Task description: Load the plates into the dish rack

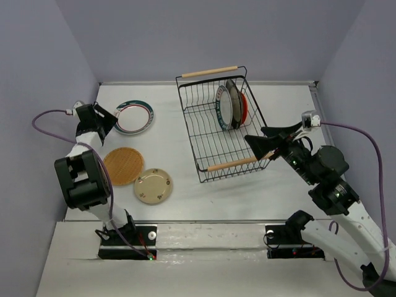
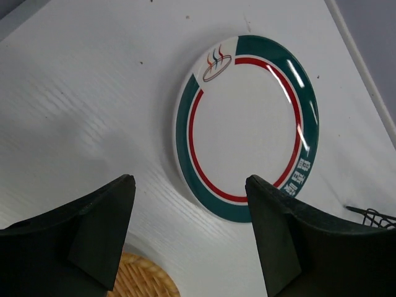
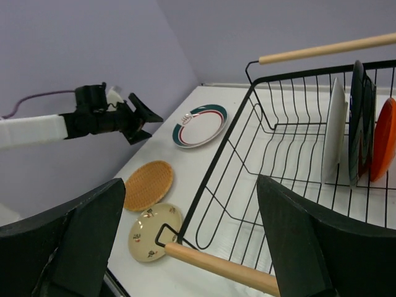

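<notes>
Plates, three upright in dish rack

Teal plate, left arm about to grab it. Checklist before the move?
1. Jaws of left gripper open, empty: ok.
2. Flat teal plate clear of tan plate: ok.
3. Rim between jaws: not ok, plate lies ahead.
4. Free slots in rack: ok, three plates stand at far end.
5. Path clear of right gripper: ok, it hangs by the near handle.
</notes>
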Tool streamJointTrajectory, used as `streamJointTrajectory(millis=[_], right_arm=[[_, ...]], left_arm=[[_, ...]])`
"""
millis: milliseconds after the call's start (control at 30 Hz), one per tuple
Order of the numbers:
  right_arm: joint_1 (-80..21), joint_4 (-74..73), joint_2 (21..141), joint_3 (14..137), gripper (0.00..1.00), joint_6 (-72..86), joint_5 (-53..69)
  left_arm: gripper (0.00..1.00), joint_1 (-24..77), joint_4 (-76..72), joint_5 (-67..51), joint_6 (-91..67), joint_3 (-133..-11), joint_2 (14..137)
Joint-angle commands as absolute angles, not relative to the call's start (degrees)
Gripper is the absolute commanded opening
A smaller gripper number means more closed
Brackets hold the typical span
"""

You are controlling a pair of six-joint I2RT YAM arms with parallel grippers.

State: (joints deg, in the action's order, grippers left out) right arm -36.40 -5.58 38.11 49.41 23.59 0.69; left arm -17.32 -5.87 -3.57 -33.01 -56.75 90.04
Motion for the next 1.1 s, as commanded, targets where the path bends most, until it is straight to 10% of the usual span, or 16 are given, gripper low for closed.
streamJointTrajectory(millis=[0, 467, 733, 1067], right_arm=[[-36.21, -3.78, 35.07, 47.46, 0.92, 23.73, 4.13], [-36.21, -4.22, 36.83, 46.23, 0.89, 24.87, 5.62], [-36.21, -4.66, 37.79, 46.4, 0.88, 26.8, 4.84], [-36.21, -7.12, 42.45, 50.1, 0.89, 27.33, 9.58]], left_arm=[[0.82, -19.68, -8.7, -8.96, -33.66, -61.69, 96.31], [0.69, -19.78, -18.81, -16.43, -39.11, -68.46, 114.6], [0.06, -19.86, -22.58, -18.1, -39.73, -68.82, 116.82], [0.06, -19.69, -30.84, -20.81, -44.38, -62.85, 95.55]])
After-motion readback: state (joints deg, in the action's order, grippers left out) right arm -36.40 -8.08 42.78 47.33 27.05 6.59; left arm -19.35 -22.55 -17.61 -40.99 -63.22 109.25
